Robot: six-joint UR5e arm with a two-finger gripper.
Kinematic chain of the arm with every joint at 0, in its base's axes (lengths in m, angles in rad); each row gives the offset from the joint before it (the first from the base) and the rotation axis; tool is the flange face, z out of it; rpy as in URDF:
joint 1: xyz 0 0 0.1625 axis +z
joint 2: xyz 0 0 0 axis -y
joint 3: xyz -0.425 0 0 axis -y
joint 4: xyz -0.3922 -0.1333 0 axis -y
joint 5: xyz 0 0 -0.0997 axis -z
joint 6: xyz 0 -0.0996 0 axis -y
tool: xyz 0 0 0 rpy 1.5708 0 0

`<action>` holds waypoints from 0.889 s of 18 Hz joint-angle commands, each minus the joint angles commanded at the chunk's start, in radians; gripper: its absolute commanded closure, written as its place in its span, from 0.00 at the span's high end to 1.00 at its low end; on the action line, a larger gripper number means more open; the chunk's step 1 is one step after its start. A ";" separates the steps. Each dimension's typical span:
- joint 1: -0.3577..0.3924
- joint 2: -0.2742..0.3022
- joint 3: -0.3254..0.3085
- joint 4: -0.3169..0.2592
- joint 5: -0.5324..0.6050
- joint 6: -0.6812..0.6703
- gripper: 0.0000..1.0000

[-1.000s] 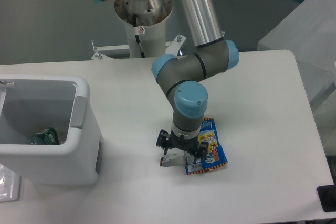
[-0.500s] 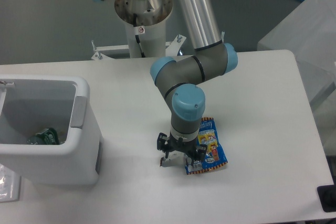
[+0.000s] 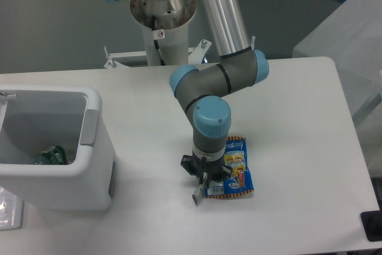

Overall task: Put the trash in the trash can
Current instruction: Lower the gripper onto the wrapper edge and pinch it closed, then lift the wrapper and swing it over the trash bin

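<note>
White, smooth plastic makes the trash can, a boxy bin with rounded corners and a grey side panel, standing at the left edge of the table. Inside it, at the bottom, I see the crushed clear bottle with its green label, partly hidden by the front wall.

The blue snack wrapper is glossy and crinkled, with yellow and red print. It lies flat on the matte white table, just right of the gripper. Its long axis runs from the far side toward me, with the near end turned a little to the left, toward the fingers.

The silvery scrap is a small, thin strip. It sits directly under the black fingers, with its long axis nearly upright in the picture. The jaws look drawn close together over it, but I cannot tell for sure if they pinch it, because the wrist blocks my view.

Compared with 1 second ago, the blue wrist joint has moved slightly left and lower. The scrap was then lying more to the left and flatter; now it is narrower and closer to me. The wrapper has also turned a little and its near edge has shifted left.
</note>
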 joint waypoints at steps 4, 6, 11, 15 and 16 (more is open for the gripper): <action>0.000 0.005 0.000 0.000 -0.002 0.000 0.04; -0.002 0.011 0.008 0.000 -0.009 0.000 0.04; 0.014 0.074 0.061 0.000 -0.110 -0.067 0.04; 0.040 0.109 0.123 0.000 -0.288 -0.156 0.04; 0.046 0.123 0.139 0.000 -0.326 -0.181 0.04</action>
